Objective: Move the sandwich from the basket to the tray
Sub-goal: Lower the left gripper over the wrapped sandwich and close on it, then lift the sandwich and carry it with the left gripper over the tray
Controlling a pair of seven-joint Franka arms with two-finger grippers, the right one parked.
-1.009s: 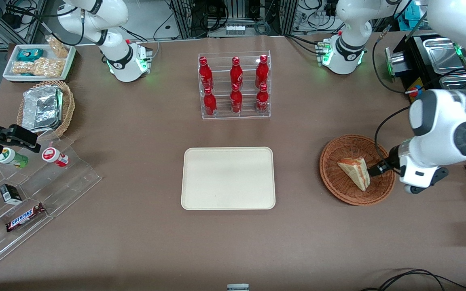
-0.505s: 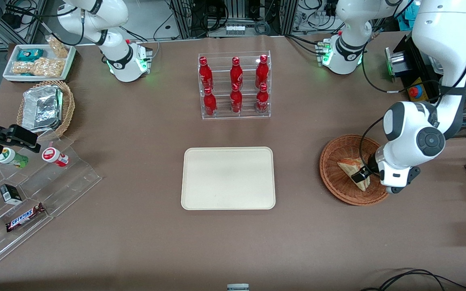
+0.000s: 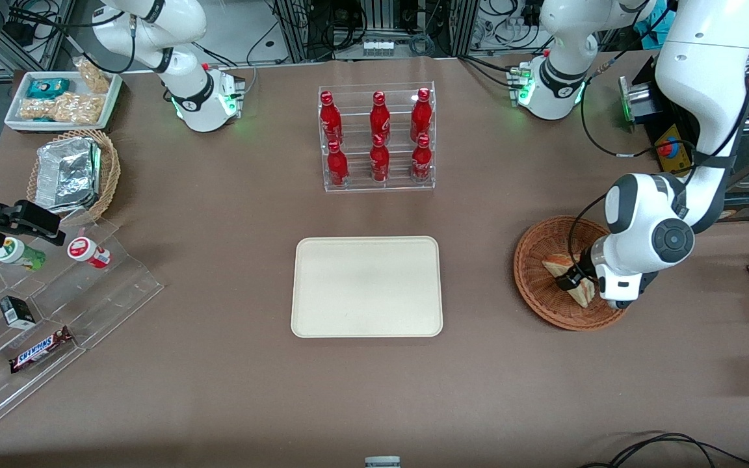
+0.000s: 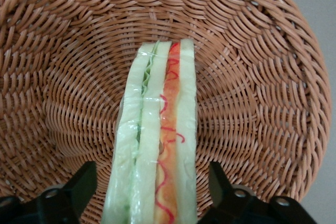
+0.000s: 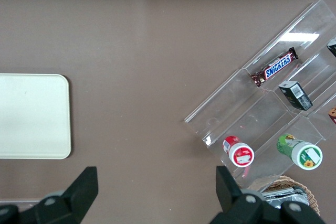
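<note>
The sandwich [image 4: 157, 145] lies in the basket [image 3: 534, 273], standing on edge so its layered side faces the left wrist camera: pale bread, green filling, and an orange-red layer under clear wrap. The gripper [image 4: 152, 192] is lowered into the basket over the wedge with its fingers spread apart. One finger [image 4: 79, 184] stands at about 9 o'clock of the sandwich's near end and the other at about 3 o'clock, each with a gap of bare wicker showing between it and the wrap, so neither touches the sandwich. The wedge runs between them, its narrow end reaching toward the basket's middle.

In the front view the gripper [image 3: 573, 281] sits above the sandwich [image 3: 560, 265] at about the middle of the basket, and the arm's wrist covers much of the wedge. The tray [image 3: 367, 286] lies at about 9 o'clock from the basket, well apart from it.
</note>
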